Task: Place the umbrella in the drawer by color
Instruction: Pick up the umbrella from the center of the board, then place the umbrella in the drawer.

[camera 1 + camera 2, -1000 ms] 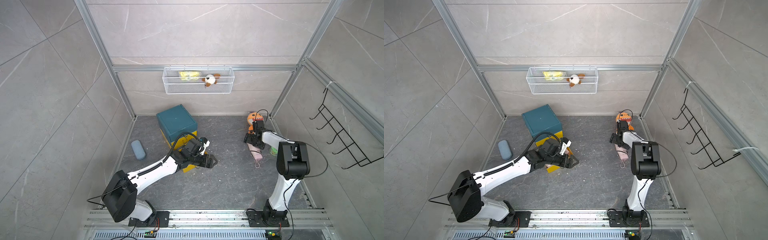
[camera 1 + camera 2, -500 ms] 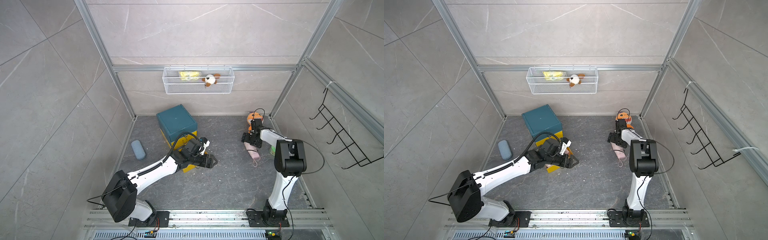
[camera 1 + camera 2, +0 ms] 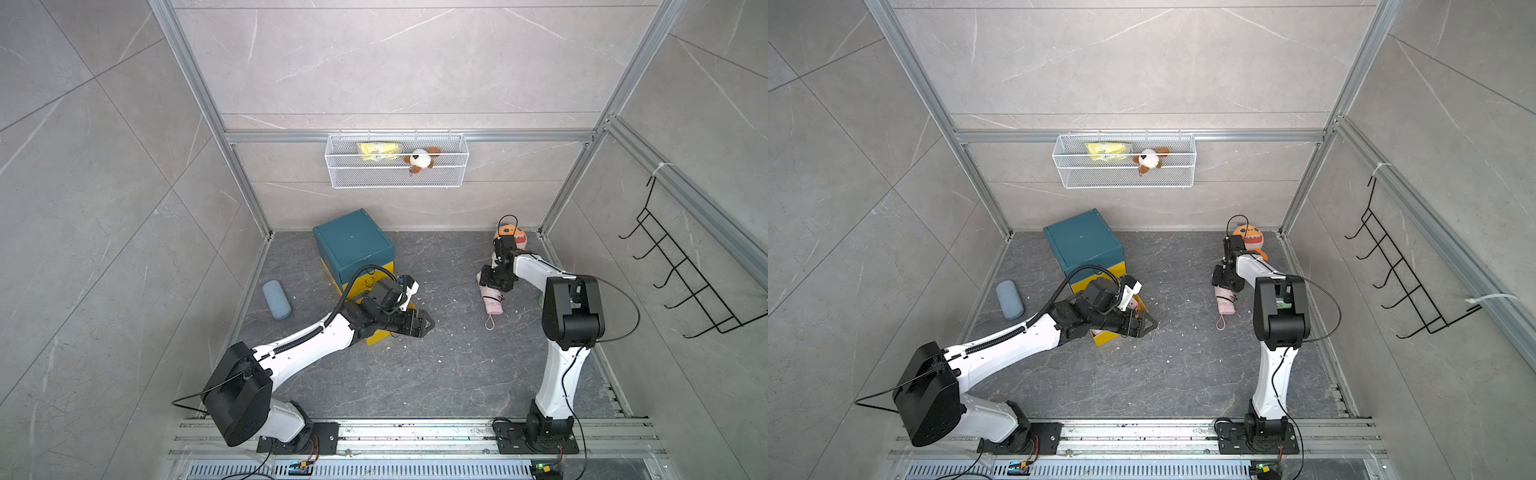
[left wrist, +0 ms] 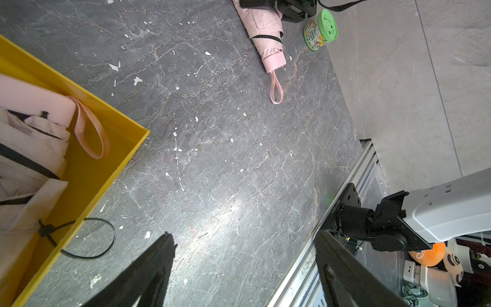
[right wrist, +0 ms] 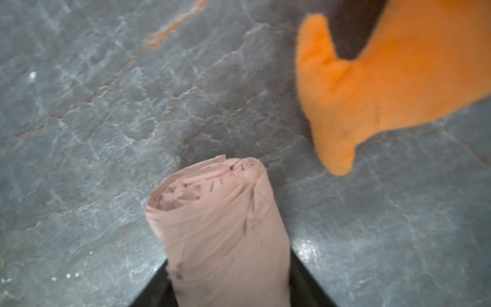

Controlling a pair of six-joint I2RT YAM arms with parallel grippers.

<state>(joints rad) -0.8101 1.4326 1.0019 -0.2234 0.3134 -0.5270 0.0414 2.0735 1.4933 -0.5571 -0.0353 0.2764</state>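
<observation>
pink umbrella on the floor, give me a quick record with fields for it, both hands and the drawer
pink umbrella: lying on the floor, strap end free
right hand: closed around its other end, not lifted
left hand: open, empty, beside the drawer
yellow drawer: open, pale folded umbrella inside
nearby: orange plush, green-lidded jar

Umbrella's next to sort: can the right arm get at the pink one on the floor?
Likely yes: the right end effector clasps the pink umbrella; the orange plush lies beside it, not between.
</observation>
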